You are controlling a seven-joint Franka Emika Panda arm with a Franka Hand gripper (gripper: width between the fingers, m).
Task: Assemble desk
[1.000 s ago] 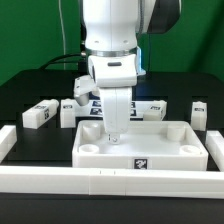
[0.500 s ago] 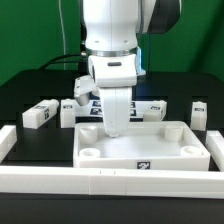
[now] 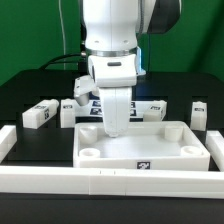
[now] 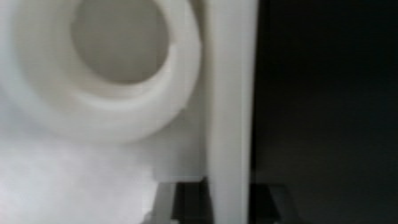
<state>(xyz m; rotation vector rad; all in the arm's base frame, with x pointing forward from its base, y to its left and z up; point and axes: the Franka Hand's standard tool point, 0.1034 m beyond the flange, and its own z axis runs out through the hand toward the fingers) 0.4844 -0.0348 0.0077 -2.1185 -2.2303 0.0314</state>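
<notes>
The white tray-like tabletop (image 3: 152, 142) lies in the middle of the black table, with round sockets in its corners. My gripper (image 3: 113, 128) reaches down at the tabletop's far rim, towards the exterior view's left, and is shut on that rim. In the wrist view the rim (image 4: 231, 100) runs as a white bar between the two dark fingers (image 4: 180, 204) of my gripper (image 4: 228, 202), beside a round socket (image 4: 121, 50). Several white block legs lie behind the tabletop: two at the exterior view's left (image 3: 40, 114) (image 3: 70, 111), one behind (image 3: 150, 110), one at the right (image 3: 200, 113).
Long white border rails frame the work area: one along the front (image 3: 110, 182), one at the exterior view's left (image 3: 6, 142), one at the right (image 3: 214, 150). The marker board (image 3: 92, 101) lies behind the arm. A green backdrop stands at the back.
The jaws have closed on the tabletop's far rim. The arm has barely moved and the tabletop has shifted slightly, while the other parts on the table lie as before.
</notes>
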